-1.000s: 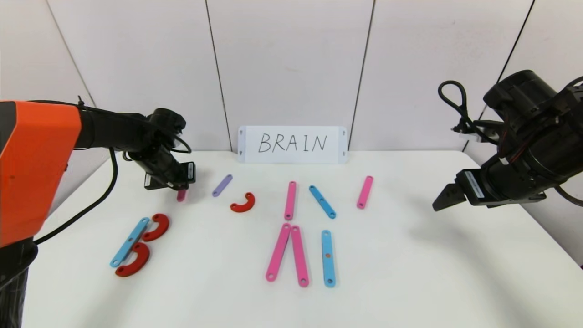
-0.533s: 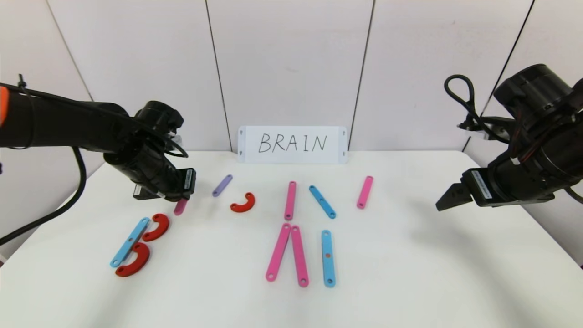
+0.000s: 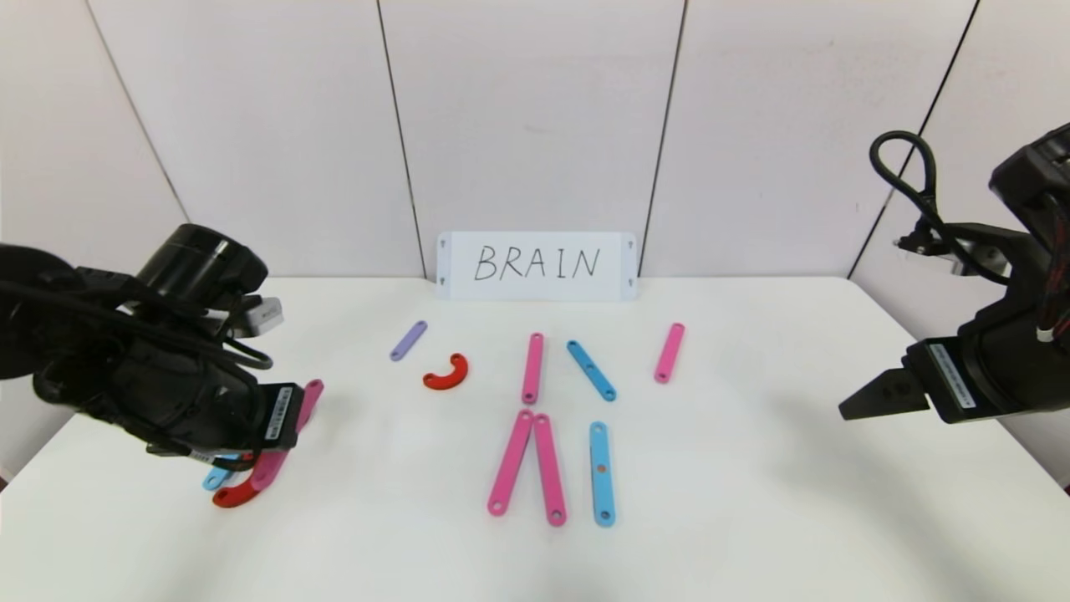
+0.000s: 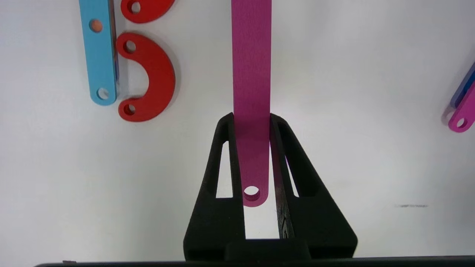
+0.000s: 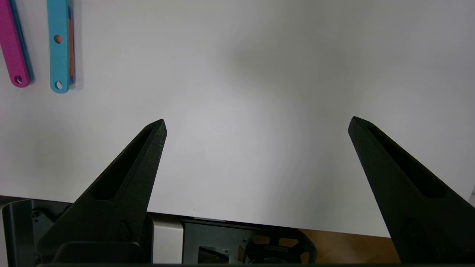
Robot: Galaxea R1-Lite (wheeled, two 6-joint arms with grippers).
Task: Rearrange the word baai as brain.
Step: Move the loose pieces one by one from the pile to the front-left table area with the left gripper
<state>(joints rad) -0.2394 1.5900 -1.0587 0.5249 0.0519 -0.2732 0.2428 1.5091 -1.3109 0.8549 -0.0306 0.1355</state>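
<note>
Table (image 3: 752,518): I see a white top that carries every piece; the BRAIN card (image 3: 536,265) stands at its far edge against the wall.
Left gripper (image 4: 252,122): low over the near-left part of the table, just beside the finished B, its jaws clamped flat on a pink strip (image 4: 251,74).
Right gripper (image 5: 256,124): moving over bare table on the right side, jaws spread wide with nothing between them.
The word baai (image 3: 535,418): its pieces lie spread across the middle; a blue strip (image 4: 97,52) with two red half-rings, one of them (image 4: 148,78) touching it, makes the B at near left.
Held strip, place: gripped near one holed end, the rest sticking forward out of the jaws, clear of the B pieces.
Held strip, axis: its long axis runs straight along the gripper's reach; from the head it slants from near-left up toward far-right.
Handling: I judge these strips light, stiff, thin and smooth, so they could pivot or slide in a loose pinch.
Where to hold: across the narrow width, as here; a hold nearer the middle would swing less when I set it down.
Loose spares: a purple strip (image 3: 408,340) and a red curve (image 3: 445,373) lie far-centre, untouched.
</note>
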